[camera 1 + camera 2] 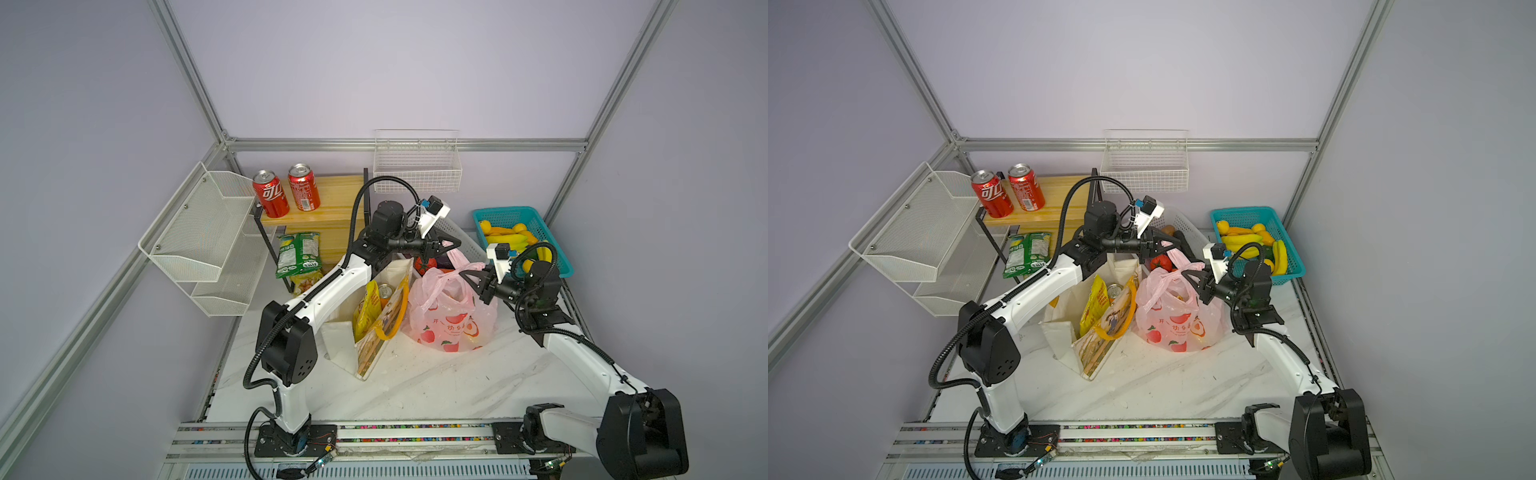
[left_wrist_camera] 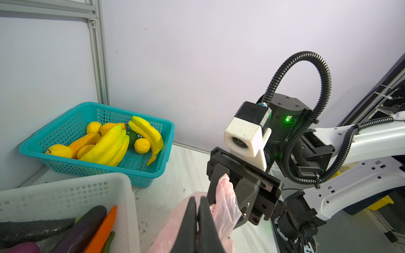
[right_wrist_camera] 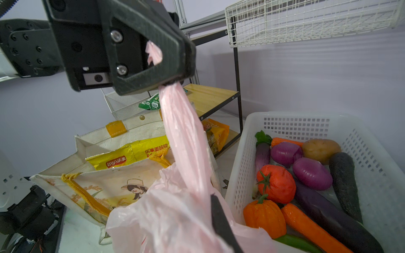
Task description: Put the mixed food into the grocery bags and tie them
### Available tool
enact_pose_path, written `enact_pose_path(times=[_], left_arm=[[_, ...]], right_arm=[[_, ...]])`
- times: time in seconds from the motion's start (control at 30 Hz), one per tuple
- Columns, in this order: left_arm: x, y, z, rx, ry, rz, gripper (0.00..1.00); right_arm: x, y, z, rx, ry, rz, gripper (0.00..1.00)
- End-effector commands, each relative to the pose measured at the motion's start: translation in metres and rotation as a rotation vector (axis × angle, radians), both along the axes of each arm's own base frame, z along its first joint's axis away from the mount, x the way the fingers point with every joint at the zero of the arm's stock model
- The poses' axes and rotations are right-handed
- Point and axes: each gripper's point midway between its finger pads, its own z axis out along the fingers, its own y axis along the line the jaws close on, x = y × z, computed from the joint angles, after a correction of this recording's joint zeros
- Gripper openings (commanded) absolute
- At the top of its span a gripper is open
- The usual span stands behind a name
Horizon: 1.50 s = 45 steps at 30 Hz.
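Observation:
The pink plastic bag (image 1: 451, 320) (image 1: 1177, 320) stands right of the cream tote (image 1: 376, 345) (image 1: 1096, 345). Inside the tote are the yellow crisp packet (image 1: 365, 307) (image 3: 122, 155) and the orange soda can (image 1: 385, 291) (image 1: 1113, 289). Something orange shows in the pink bag's mouth (image 1: 1180, 296). My left gripper (image 1: 455, 244) (image 2: 197, 210) is shut on one pink handle (image 3: 186, 135), pulled taut behind the bag. My right gripper (image 1: 463, 274) (image 2: 225, 197) hovers over the bag with its jaws slightly apart round the other handle (image 2: 223, 188). One of its fingers (image 3: 219, 219) shows; plastic hides the other.
A white basket (image 3: 241, 164) of vegetables sits behind the bags, and a teal basket (image 2: 32, 151) (image 1: 505, 210) of yellow fruit in the back right corner. Red cola cans (image 1: 270, 199) stand on a wooden shelf (image 1: 332, 195), a green crisp packet (image 1: 297, 253) below. Wire baskets (image 1: 415, 170) (image 1: 199, 237) hang on the walls.

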Motion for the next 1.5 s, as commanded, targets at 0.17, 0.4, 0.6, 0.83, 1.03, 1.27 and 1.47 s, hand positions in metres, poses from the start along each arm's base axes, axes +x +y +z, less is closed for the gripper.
enact_pose_path(times=[0.17, 0.4, 0.6, 0.83, 1.03, 1.27, 1.47], left_arm=[[-0.018, 0.022, 0.019, -0.069, -0.131, 0.059, 0.0], [-0.036, 0.017, -0.033, 0.016, -0.222, 0.134, 0.0], [-0.038, -0.001, -0.093, 0.188, -0.34, 0.202, 0.0], [-0.031, -0.01, -0.114, 0.222, -0.354, 0.206, 0.0], [-0.025, -0.007, -0.112, 0.235, -0.384, 0.239, 0.0], [-0.024, -0.008, -0.111, 0.242, -0.397, 0.237, 0.0], [-0.023, -0.009, -0.113, 0.249, -0.4, 0.23, 0.0]], right_arm=[[0.012, -0.001, -0.009, 0.028, 0.056, -0.033, 0.07], [0.02, -0.002, -0.001, 0.111, 0.135, -0.058, 0.06], [0.012, 0.001, 0.009, 0.173, 0.153, -0.034, 0.06], [0.003, 0.004, 0.011, 0.149, 0.123, 0.006, 0.11], [0.003, 0.004, -0.003, 0.084, 0.132, 0.0, 0.17], [0.0, -0.002, -0.009, 0.011, 0.095, -0.041, 0.32], [-0.001, -0.009, -0.013, -0.026, 0.085, -0.094, 0.46]])
